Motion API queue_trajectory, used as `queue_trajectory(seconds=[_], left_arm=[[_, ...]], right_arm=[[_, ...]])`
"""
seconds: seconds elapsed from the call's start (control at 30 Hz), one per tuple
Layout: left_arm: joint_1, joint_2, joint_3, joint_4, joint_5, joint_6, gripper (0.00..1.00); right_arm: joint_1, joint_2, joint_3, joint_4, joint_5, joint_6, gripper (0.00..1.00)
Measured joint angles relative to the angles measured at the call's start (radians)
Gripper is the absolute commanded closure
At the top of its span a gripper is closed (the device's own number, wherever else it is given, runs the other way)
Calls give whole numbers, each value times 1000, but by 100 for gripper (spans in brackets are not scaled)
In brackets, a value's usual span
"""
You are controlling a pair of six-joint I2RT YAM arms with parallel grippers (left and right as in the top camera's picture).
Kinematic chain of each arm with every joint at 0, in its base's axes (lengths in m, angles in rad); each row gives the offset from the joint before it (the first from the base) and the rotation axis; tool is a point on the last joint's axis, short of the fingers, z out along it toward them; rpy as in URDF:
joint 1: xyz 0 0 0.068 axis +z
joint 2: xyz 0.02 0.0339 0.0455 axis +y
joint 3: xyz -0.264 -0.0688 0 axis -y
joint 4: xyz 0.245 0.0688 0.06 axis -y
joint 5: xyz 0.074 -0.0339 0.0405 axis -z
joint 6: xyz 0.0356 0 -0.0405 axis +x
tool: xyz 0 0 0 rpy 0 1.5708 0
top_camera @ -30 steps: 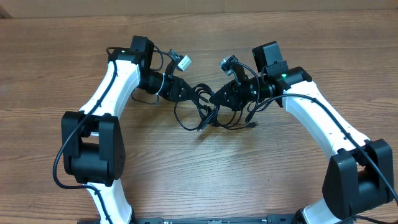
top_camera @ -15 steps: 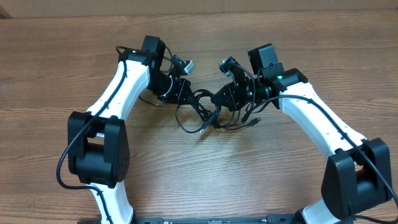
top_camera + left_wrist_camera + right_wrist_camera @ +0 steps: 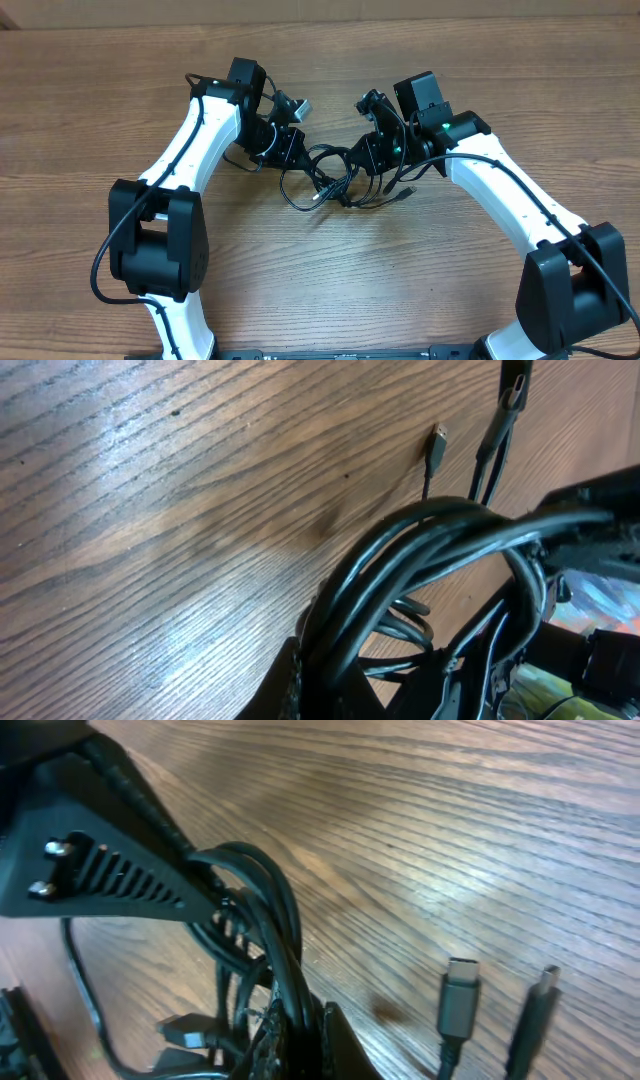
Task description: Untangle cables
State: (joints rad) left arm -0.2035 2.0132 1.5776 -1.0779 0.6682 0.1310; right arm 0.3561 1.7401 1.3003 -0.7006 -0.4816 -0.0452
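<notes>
With left gripper (image 3: 293,152) and right gripper (image 3: 357,158) clamped tight on the cables (image 3: 325,188), pull the 2 apart slowly, easing at any cinching.

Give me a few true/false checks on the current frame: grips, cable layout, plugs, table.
1. The left fingers and the right fingers are both shut on the cables. True.
2. The cables lie in separate straight lines. False: they are tangled loops bunched between the two arms.
3. In the right wrist view, a grey plug end shows beside a darker plug end. True.
4. The table is white plastic. False: it is brown wood grain.
</notes>
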Motion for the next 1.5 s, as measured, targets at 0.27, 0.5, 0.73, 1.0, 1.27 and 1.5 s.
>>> queue_trajectory(seconds=[0.27,0.5,0.73,1.0,1.27,1.5], left_arm=[[0,0,2,-16,-27,3,96],[50,1,-1,-54,-175,26,96],[48,1,-1,-53,-190,34,96],[48,1,-1,-48,15,130,96],[48,1,-1,-40,110,135,96],[48,1,-1,-37,157,135,96]], right_arm=[[6,0,0,-2,146,21,96],[-46,0,0,0,406,61,96],[-46,0,0,0,363,69,87],[-41,0,0,10,-74,72,65],[-39,0,0,-3,-266,33,52],[-34,0,0,-26,-290,-61,49]])
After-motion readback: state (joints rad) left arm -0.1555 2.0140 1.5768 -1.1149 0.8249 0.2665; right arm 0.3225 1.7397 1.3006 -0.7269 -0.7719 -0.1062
